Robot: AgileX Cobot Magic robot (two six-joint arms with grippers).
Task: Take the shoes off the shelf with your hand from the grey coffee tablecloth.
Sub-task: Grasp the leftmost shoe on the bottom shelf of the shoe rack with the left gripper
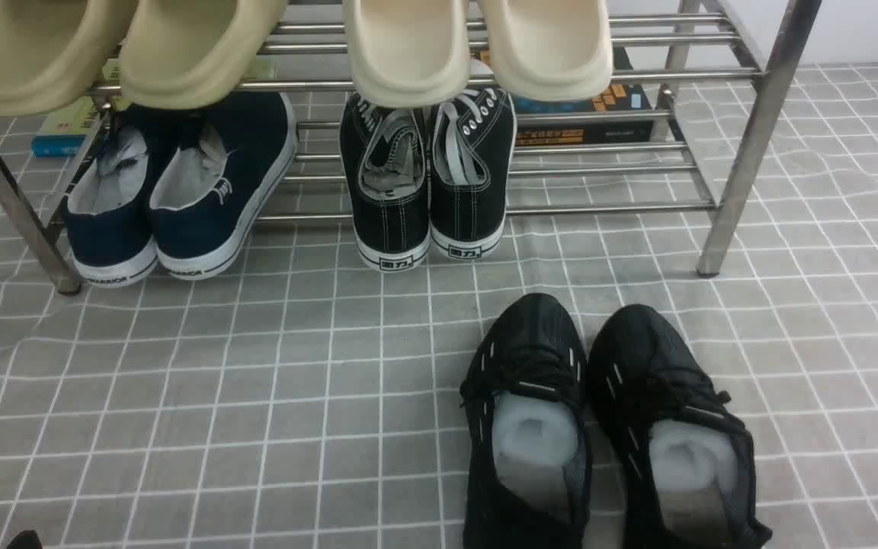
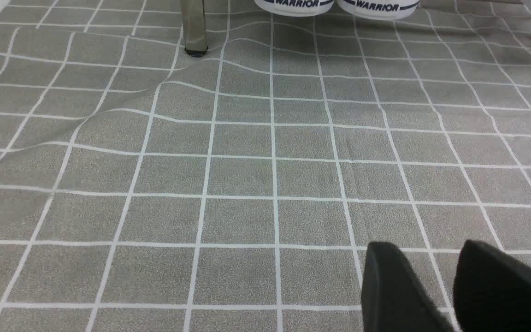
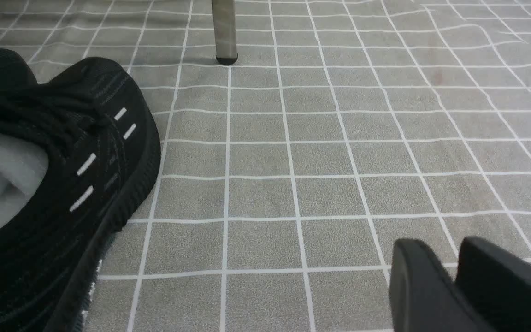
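The navy-blue slip-on shoes (image 1: 180,191) stand on the left of the lower tier of the steel-tube shelf (image 1: 751,145), heels toward me. Their white soles (image 2: 334,4) show at the far edge of the left wrist view, beside a shelf leg (image 2: 194,27). My left gripper (image 2: 429,244) hangs low over the grey grid tablecloth (image 1: 256,381), well short of the shoes, empty, with a narrow gap between its fingers. Its tips just show in the front view (image 1: 3,540). My right gripper (image 3: 443,240) is partly open and empty over the cloth. It is out of the front view.
Black lace-up sneakers (image 1: 427,175) sit mid-rack on the lower tier. Two pairs of beige slippers (image 1: 119,46) (image 1: 477,42) lie on the upper tier. Black mesh trainers (image 1: 607,427) stand on the cloth front right, close to my right gripper (image 3: 62,184). Books (image 1: 599,114) lie behind the rack.
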